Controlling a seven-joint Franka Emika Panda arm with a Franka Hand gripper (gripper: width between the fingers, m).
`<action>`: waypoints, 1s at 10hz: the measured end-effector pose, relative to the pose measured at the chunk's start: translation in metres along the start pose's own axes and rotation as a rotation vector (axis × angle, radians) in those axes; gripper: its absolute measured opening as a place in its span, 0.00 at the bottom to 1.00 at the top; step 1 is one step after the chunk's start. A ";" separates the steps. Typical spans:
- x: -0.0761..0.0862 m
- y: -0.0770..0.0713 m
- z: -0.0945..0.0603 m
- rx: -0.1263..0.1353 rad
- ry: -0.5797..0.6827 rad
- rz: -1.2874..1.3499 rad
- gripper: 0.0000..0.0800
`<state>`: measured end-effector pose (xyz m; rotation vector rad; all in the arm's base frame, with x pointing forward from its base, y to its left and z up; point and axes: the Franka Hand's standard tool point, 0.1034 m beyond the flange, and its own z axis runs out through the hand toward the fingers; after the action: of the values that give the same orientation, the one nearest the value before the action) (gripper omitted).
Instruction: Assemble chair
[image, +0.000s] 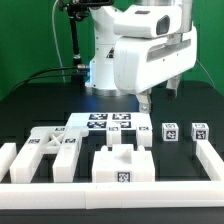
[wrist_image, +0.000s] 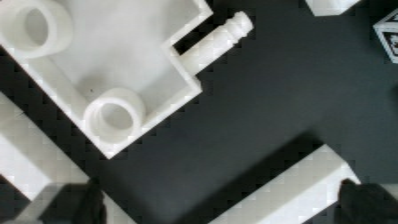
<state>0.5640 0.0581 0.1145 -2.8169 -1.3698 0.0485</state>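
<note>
Fingers: the fingers (image: 146, 101) hang spread, grasping nothing, over bare desk (image: 185, 112), probably poised to pick a part.
Chair parts: loose on the desk, with the tagged slab (image: 105, 123) at eight o'clock of the fingers and the cubes (image: 170, 132) at five.
Slab axis: flat, running nine-to-three across the exterior view.
Peg: in the wrist view a threaded peg (wrist_image: 221, 36) juts level from a holed slab (wrist_image: 89, 60), likely laid flat for reach.

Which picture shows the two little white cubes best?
The exterior view: both small cubes stand whole, tags facing the camera. The wrist view shows only a tagged corner at its edge, maybe a cube.
</note>
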 end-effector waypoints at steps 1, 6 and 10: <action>0.000 0.000 0.000 0.000 0.000 0.000 0.81; 0.000 0.000 0.000 0.001 0.000 0.000 0.81; -0.038 0.027 0.025 0.054 -0.008 0.230 0.81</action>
<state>0.5606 0.0112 0.0896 -2.9155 -1.0227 0.0961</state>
